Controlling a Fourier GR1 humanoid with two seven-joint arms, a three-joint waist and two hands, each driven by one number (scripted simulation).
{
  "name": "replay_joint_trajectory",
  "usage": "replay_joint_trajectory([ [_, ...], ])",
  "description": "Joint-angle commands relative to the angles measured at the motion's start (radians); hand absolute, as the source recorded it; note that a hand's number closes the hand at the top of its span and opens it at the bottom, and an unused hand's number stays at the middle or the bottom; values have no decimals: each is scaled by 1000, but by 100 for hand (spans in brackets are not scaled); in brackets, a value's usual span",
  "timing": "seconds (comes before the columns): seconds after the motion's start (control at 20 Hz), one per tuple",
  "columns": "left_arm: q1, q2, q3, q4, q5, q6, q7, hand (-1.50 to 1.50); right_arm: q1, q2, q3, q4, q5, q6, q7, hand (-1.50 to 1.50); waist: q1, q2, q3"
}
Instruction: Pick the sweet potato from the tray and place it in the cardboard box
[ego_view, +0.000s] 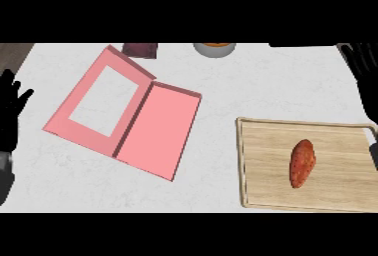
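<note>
Sweet potato (303, 163) lies on the wooden tray (332, 140), a little left of the board's middle. Its long axis runs nearly straight away from me and nothing touches it. My right robot hand (367, 80) sits at the view's right edge by the tray's far corner, fingers straight and empty. My left robot hand (10, 107) rests open at the left edge, fingers up, well apart from everything. The cardboard box (159, 130), pink, lies opened flat on the surface (280, 85) to the left of the tray. Its windowed lid is the farther half, and the solid walled half is nearer the tray.

I judge that nothing of the task is done yet, so the step in hand is the reach and grasp with my right robot hand. To do it well I should come down from above and close across the short width at the thick middle, thumb on one flank and fingers on the other. The ends taper, and I expect a grasp there could let it roll. I should lift it clear of the tray's raised rim before carrying it left, then set it in the solid half rather than over the lid's window. The small bowl (215, 48) and dark red item (139, 49) at the far edge seem out of my path.
</note>
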Motion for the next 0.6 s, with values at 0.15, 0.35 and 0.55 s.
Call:
replay_joint_trajectory([
  [0.15, 75, 56, -33, 53, -111, -43, -58, 0, 295, 53, -58, -40, -107, 130, -107, -150, 3, -4, -2],
  [0.35, 100, 46, -83, 45, -128, -59, -56, 0, 304, -264, 100, -33, 325, 181, -164, -150, 4, 11, -20],
  [0.55, 166, 34, -76, 83, -130, -76, -117, 0, 569, -11, 33, 106, 171, 158, -515, -150, -1, -2, 1],
])
